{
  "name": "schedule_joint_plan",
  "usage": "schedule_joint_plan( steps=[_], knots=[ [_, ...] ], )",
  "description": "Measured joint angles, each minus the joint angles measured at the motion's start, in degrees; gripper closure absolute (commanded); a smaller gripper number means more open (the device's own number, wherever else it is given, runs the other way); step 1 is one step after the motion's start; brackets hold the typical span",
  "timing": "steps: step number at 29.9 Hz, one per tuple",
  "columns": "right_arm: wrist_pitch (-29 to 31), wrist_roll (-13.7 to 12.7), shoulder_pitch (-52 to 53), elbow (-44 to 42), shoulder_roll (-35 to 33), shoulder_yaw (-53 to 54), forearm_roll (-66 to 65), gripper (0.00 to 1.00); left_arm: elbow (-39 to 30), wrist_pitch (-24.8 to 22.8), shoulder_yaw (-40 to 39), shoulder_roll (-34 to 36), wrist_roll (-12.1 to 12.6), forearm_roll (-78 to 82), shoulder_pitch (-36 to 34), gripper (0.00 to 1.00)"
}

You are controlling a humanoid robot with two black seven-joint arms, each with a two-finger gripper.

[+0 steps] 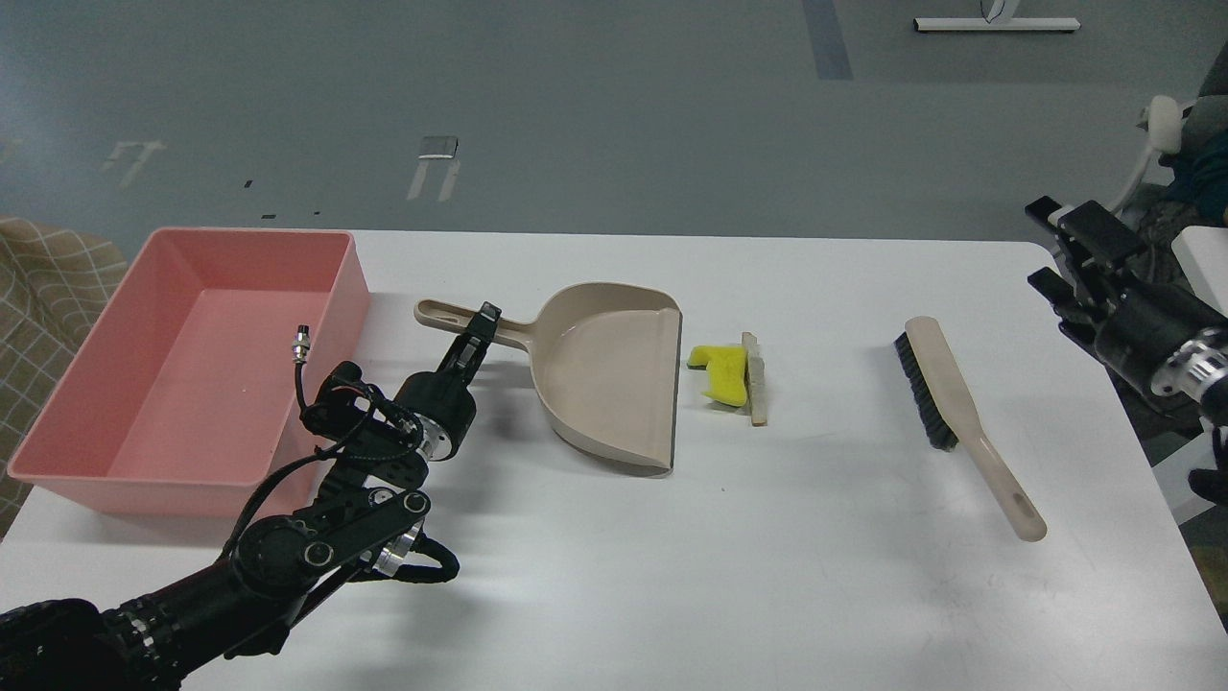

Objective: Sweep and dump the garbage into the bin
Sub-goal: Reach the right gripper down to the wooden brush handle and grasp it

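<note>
The garbage lies mid-table: a yellow notched sponge piece [721,372] and, touching its right side, a thin beige strip [757,380]. They sit just right of the open mouth of the beige dustpan [604,369]. My left gripper [483,327] is closed around the dustpan's handle. The pink bin [192,384] stands at the far left and is empty. The black-bristled beige brush [945,408] lies on the table at the right. My right gripper [1048,248] is open and empty, hovering at the table's right edge, apart from the brush.
A beige patterned cloth [48,278] shows past the table's left edge. A white chair or stand [1156,125] is off the right edge. Bare white tabletop [767,557] lies in front of the dustpan and brush.
</note>
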Motion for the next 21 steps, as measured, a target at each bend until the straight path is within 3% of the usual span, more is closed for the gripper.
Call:
schedule_joint_plan(
  steps=[5, 9, 21],
  knots=[
    [0.0, -0.8, -0.4, 9.6, -12.8, -6.5, -7.3, 0.00, 0.0, 0.0, -0.1, -0.2, -0.1, 0.1, 0.0, 1.00],
    [0.0, -1.2, -0.8, 14.6, -19.0, -9.3, -13.8, 0.00, -0.5, 0.0, -0.2, -0.4, -0.1, 0.2, -0.1, 1.00],
    [2.2, -8.1, -1.7, 18.1, -21.6, -13.9, -25.9, 0.02, -1.3, 0.0, -0.3, -0.8, -0.4, 0.2, 0.0, 1.00]
  ],
)
